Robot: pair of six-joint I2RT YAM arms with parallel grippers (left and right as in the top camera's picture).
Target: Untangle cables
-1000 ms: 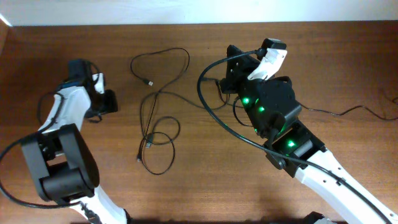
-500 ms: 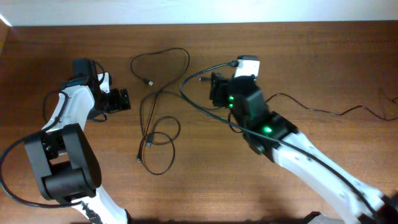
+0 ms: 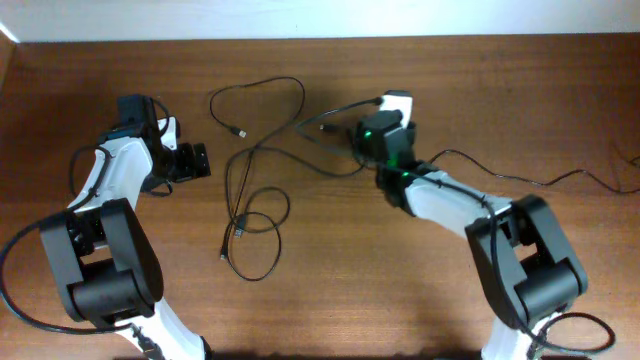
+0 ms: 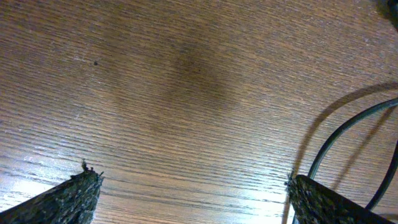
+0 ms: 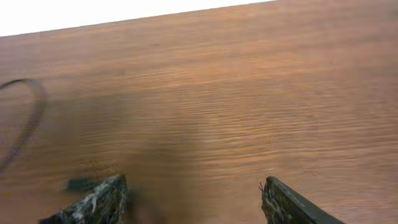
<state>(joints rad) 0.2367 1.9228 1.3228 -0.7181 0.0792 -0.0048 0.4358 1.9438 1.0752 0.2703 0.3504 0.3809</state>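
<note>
Several thin black cables (image 3: 258,150) lie tangled on the wooden table between my arms: one loop at the back (image 3: 262,88), more loops toward the front (image 3: 256,232), small plugs at the ends. My left gripper (image 3: 199,160) is low over the wood just left of the tangle. It is open (image 4: 193,193) with bare table between the fingertips, and one cable (image 4: 348,127) runs past its right fingertip (image 4: 323,202). My right gripper (image 3: 358,138) sits at the tangle's right side beside a plug end (image 3: 325,127). It is open too (image 5: 193,198) and holds nothing.
A thin black wire (image 3: 560,180) trails from the right arm toward the table's right edge. The table's far edge meets a white wall (image 3: 320,18). A blurred cable loop (image 5: 25,118) shows left of the right gripper.
My right gripper has opened, and its arm has dropped low and drawn back a little toward me. My left gripper has opened wide and shifted slightly right toward the cables.
</note>
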